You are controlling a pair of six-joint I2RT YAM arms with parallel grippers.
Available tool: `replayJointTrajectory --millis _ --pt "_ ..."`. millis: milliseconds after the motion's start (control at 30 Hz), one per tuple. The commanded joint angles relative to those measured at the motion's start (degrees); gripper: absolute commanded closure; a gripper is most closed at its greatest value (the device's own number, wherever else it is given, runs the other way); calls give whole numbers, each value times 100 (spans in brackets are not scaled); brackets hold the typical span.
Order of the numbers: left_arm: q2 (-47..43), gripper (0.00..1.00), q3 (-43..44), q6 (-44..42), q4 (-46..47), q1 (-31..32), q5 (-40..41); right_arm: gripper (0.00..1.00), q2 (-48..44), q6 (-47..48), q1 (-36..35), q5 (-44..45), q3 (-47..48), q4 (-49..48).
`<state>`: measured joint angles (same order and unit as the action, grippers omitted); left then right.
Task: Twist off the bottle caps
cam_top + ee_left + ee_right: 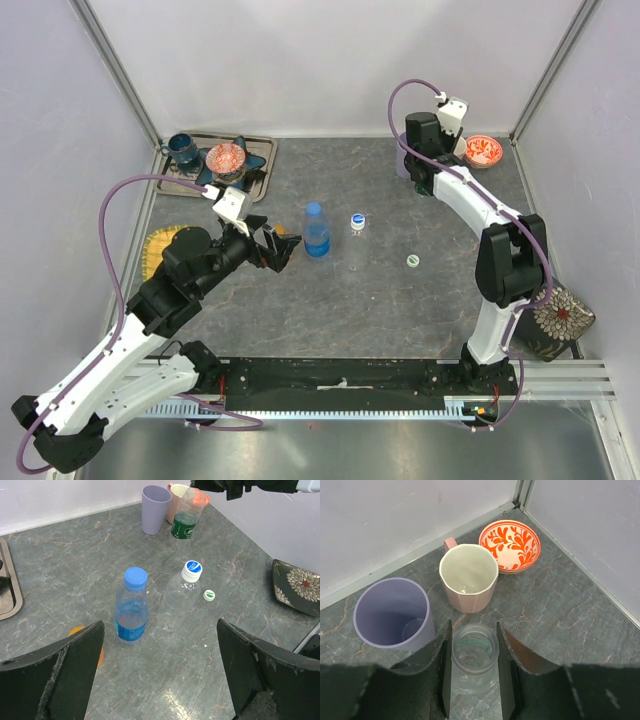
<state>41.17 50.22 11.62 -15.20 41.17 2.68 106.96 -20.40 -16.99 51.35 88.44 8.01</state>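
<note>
The right gripper (474, 672) is clamped on the neck of an uncapped clear bottle (475, 652), which stands just in front of the lilac cup (392, 612) and pink mug (468, 575) in the far corner. The left gripper (160, 627) hangs wide open and empty near the blue bottle (131, 607) and the capped clear bottle (181, 592). A loose cap (209, 595) lies just beside that one.
</note>
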Motion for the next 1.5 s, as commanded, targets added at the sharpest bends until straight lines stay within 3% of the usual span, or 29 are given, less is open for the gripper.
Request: replayJointTrajectory --millis 0,233,333,700,933,1267,1467 --pt "-12 1 -47 -72 211 -12 -92 89 106 -87 29 -196 217 130" --pt "-12 1 -56 -63 202 -12 -136 52 97 -113 38 -240 384 332" --pt "5 1 -47 -54 202 -12 -162 45 106 -113 38 -257 472 403" --pt "-3 1 -38 -81 202 -12 -180 36 10 -166 29 -336 621 535" --pt "14 1 -29 -72 184 -12 -197 24 -61 -174 29 -530 595 561" --pt "-30 1 -3 -63 123 -12 -197 18 -263 -271 29 -749 577 596" --pt "14 1 50 -19 96 -12 -224 13 -544 -491 12 -1048 1183 1236"
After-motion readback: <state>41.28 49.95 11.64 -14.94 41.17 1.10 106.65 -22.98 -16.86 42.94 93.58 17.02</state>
